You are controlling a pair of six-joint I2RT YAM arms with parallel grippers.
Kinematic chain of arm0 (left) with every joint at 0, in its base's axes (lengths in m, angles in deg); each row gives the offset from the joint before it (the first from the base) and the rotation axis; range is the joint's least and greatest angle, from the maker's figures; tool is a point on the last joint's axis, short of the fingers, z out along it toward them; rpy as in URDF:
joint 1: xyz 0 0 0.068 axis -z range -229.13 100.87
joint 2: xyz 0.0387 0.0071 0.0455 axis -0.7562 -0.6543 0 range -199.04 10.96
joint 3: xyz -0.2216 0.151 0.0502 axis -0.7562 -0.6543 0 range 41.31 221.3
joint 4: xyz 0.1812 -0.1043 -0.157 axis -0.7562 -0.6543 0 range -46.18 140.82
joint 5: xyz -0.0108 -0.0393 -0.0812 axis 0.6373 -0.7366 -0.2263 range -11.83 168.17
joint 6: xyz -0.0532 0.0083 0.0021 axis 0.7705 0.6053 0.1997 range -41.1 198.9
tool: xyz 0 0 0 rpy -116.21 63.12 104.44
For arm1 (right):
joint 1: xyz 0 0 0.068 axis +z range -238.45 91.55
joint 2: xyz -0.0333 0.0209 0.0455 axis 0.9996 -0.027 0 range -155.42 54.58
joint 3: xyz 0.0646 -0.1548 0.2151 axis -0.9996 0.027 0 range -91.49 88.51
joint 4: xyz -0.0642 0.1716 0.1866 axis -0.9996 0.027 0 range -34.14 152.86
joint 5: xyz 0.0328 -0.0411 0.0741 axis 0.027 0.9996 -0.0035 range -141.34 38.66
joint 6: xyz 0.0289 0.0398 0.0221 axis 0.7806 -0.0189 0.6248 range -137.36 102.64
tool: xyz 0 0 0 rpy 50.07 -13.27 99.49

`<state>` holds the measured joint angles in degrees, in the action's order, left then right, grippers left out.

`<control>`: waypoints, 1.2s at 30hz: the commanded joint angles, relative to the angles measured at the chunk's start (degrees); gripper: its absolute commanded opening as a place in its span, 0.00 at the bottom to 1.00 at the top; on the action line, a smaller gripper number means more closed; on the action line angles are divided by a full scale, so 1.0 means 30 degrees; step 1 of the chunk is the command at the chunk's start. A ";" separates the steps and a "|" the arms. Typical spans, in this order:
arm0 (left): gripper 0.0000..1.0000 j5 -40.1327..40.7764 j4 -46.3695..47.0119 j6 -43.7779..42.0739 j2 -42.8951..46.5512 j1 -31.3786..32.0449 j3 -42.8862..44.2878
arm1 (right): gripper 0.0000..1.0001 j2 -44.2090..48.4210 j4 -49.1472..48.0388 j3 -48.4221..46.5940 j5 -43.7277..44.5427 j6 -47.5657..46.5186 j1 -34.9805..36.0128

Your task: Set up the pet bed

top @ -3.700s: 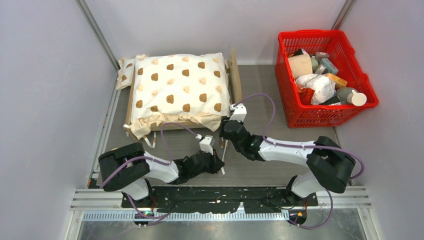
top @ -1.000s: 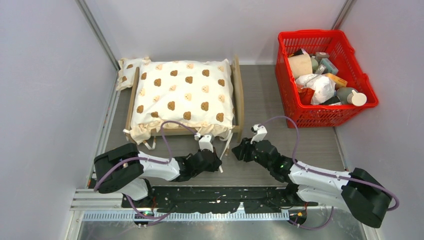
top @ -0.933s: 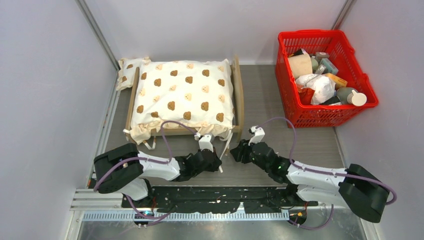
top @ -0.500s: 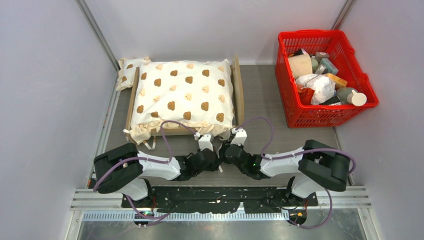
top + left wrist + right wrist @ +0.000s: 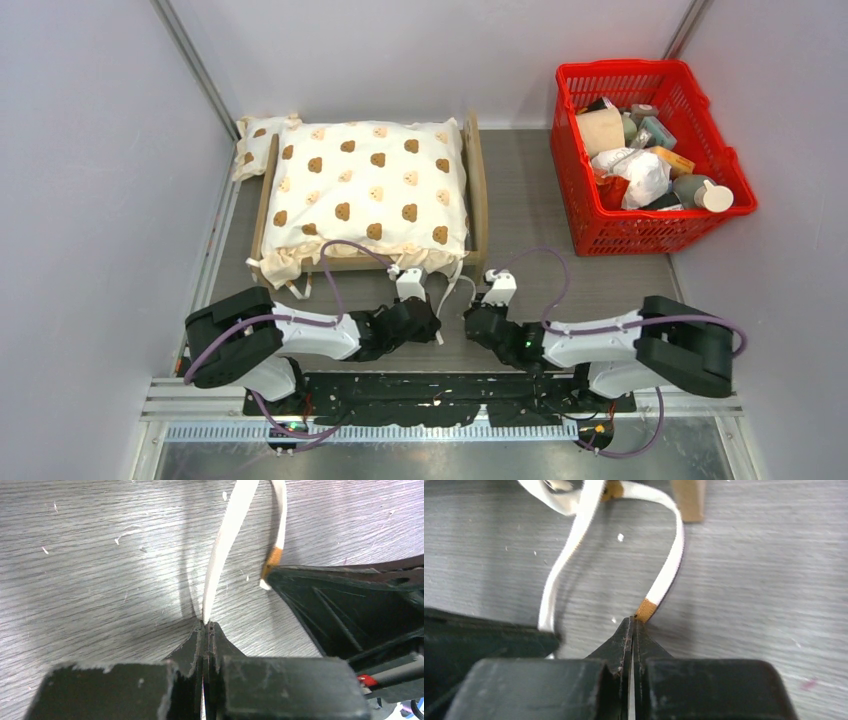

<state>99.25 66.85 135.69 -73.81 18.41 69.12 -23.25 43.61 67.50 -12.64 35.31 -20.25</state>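
The pet bed [image 5: 478,190], a light-wood frame, stands at the back left under a cream bear-print cushion [image 5: 365,190]. Two white tie straps hang from the cushion's near right corner onto the table. My left gripper [image 5: 436,323] is shut on one strap [image 5: 222,555], which runs straight up out of its fingertips [image 5: 206,625]. My right gripper [image 5: 468,318] sits just to the right and is shut on the orange tip of the other strap [image 5: 670,567], which curves back toward a bed leg [image 5: 689,500]. The bed's striped base is hidden.
A small bear-print pillow [image 5: 255,140] lies off the bed's far left corner. A red basket [image 5: 577,180] full of assorted items stands at the back right. The two grippers are almost touching in front of the bed. Grey walls close both sides.
My right gripper came down and away from the cushion's near right corner and shut on the orange strap tip. The left gripper stayed put, still gripping its strap.
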 commanded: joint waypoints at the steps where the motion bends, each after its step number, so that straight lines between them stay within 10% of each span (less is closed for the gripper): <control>1: 0.02 0.0335 -0.1552 -0.0490 -0.0188 0.0043 0.0312 | 0.05 0.3207 -0.0726 0.2218 -0.1074 -0.0521 0.0143; 11: 0.48 0.2132 -0.2898 -0.4348 0.2802 0.0049 0.1453 | 0.05 0.6098 -0.0794 0.1784 -0.1138 -0.2644 -0.0341; 36: 0.43 -0.2259 0.6116 -1.0024 0.0543 -0.4496 0.1837 | 0.05 0.5847 -0.1459 -0.0430 -0.0722 -0.2720 -0.3410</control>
<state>93.06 79.20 106.51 -73.33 6.76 75.81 -3.16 42.85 69.82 -15.44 27.77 -29.95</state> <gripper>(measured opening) 0.437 0.060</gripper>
